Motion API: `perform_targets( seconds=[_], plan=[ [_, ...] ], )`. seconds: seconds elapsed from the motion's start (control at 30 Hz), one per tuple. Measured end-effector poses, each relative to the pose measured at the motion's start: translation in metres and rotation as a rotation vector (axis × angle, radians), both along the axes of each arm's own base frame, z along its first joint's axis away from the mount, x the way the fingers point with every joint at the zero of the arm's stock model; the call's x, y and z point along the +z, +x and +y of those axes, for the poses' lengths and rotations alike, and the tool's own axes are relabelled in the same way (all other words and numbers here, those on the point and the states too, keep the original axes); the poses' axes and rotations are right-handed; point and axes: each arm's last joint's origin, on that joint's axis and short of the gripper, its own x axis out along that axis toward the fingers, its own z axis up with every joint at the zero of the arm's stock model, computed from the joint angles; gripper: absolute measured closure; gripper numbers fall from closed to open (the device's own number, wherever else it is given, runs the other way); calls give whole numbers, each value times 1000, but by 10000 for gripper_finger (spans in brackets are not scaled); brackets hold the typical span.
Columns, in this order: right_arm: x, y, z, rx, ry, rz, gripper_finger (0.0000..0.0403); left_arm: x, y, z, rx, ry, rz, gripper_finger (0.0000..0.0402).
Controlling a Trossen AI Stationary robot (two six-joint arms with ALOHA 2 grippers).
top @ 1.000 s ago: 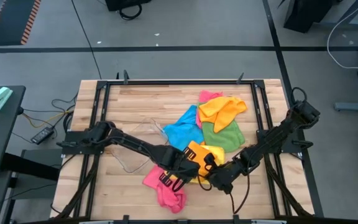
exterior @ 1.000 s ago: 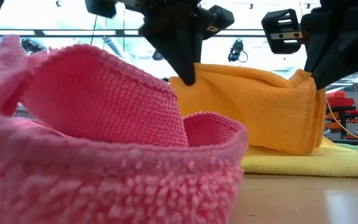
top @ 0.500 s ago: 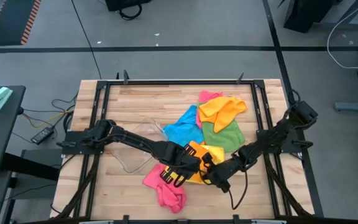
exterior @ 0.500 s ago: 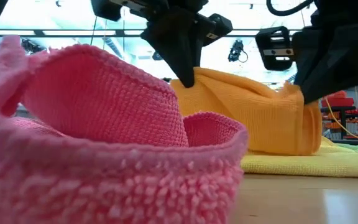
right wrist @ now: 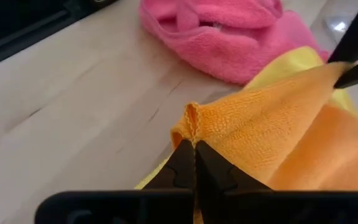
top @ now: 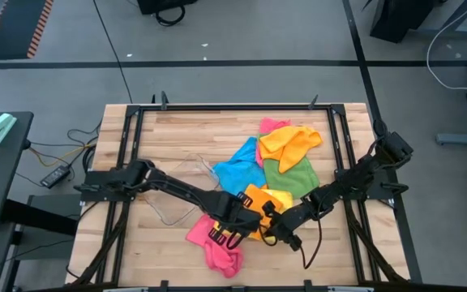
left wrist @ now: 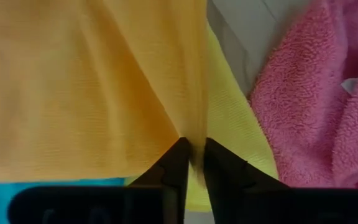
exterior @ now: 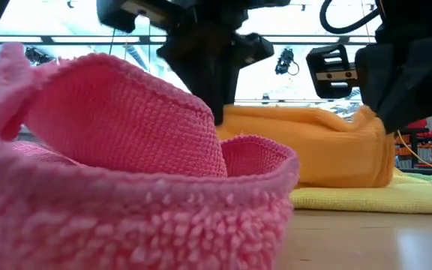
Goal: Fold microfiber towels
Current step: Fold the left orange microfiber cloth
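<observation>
Orange towel (right wrist: 272,124) pinched by right gripper (right wrist: 194,163); left gripper (left wrist: 191,163) seemingly loosening, grip unclear.

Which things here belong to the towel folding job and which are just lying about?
Job: orange towel pinched by left gripper and right gripper; yellow towel, pink towel, blue towel, green towel.
Lying about: clear plastic tray.
</observation>
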Motion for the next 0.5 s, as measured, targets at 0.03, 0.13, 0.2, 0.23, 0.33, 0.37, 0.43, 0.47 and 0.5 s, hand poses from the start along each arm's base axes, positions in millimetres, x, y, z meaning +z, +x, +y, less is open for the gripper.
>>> perform_targets(
  seconds=[0.03,0.13,0.2,0.23,0.33,0.37,0.43,0.47,0.5],
  plan=[
    [0,0,0,3,5,4,397,-4,0,-2,-4,3,7,333],
    [0,0,0,-4,15,14,397,-7,-1,-8,-7,26,2,316],
    [-1,-1,0,-8,20,18,397,-7,1,-13,6,40,-38,302],
    [-1,0,-1,-14,21,22,397,-6,0,-15,14,59,-50,295],
    [-1,2,-4,-47,42,34,397,-6,-2,-22,19,129,-84,274],
    [-1,2,-6,-58,48,37,397,-5,-3,-24,19,151,-97,267],
    [-1,3,-8,-77,59,42,397,-5,-5,-28,34,192,-123,252],
    [-1,4,-8,-87,62,44,397,-4,-5,-30,39,210,-133,244],
    [-1,4,-9,-93,67,46,397,-4,-6,-31,42,220,-141,237]
  ],
)
